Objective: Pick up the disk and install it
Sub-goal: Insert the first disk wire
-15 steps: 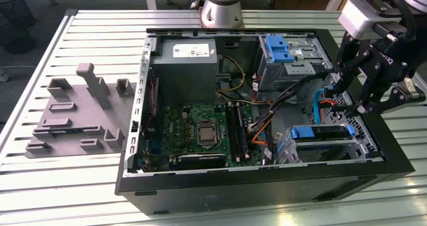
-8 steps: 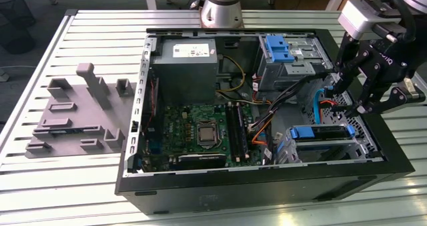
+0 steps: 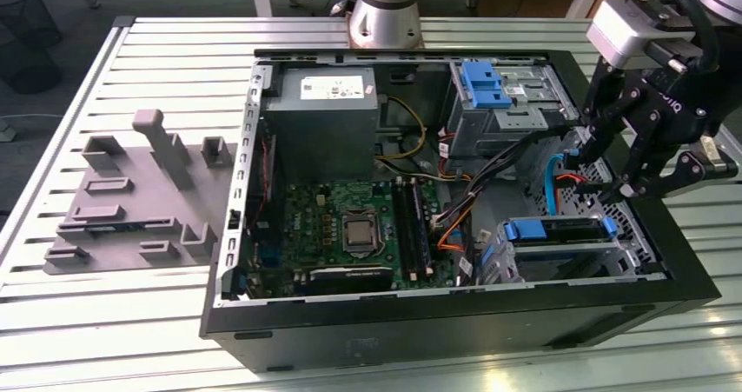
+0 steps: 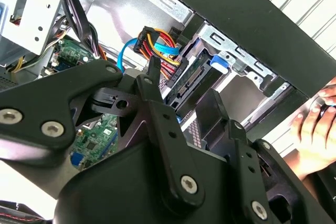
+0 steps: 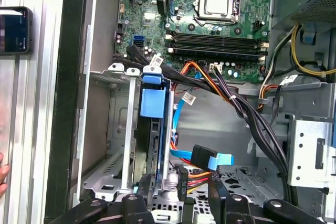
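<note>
Hand (image 3: pixel 609 176) open, fingers spread with nothing between them, hanging over the edge of the computer case (image 3: pixel 464 322) on the exterior view's right, above the loose orange and blue cables (image 5: pixel 202 157).

Just below and toward the near rim of the case: the disk (image 3: pixel 557 232), standing on edge in its blue carrier inside the metal drive cage (image 3: pixel 545 266), its blue tab (image 5: pixel 153 103) uppermost in the first wrist view. No contact with the hand. Long axis apparently along the cage, roughly parallel to the case's near wall, though hard to judge with most of the body hidden behind the cage plates. Flat face turned sideways, so only the thin edge and the carrier offered upward to the single arm.

Further out, a second blue latch piece (image 3: pixel 482 86) on the upper bay, then the motherboard (image 3: pixel 347 227) and the grey box (image 3: pixel 319 122) at the back of the case.

Writing: a white sticker (image 3: pixel 330 86) on the grey box and small white tags (image 5: pixel 156 61) on the cables, print too fine to make out; no label visible on the disk from these angles.

All of it on the slatted table (image 3: pixel 174 53).
</note>
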Controlling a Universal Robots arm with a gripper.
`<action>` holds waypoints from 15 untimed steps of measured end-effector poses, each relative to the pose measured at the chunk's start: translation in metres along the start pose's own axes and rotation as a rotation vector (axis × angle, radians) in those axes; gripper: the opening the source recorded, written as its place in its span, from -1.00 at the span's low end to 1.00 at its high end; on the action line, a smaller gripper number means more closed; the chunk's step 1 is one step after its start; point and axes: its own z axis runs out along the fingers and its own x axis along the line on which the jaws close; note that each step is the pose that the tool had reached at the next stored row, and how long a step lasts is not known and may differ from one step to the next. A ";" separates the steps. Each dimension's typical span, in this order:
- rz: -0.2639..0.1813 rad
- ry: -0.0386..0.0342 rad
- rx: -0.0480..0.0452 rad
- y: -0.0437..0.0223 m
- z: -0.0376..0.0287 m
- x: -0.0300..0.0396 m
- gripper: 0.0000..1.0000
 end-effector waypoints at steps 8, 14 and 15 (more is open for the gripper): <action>0.002 0.0000 0.0000 0.0000 0.0000 0.0000 0.08; 0.002 -0.0003 0.0000 0.0000 0.0010 0.0000 0.06; 0.002 -0.0003 0.0000 0.0000 0.0016 0.0000 0.06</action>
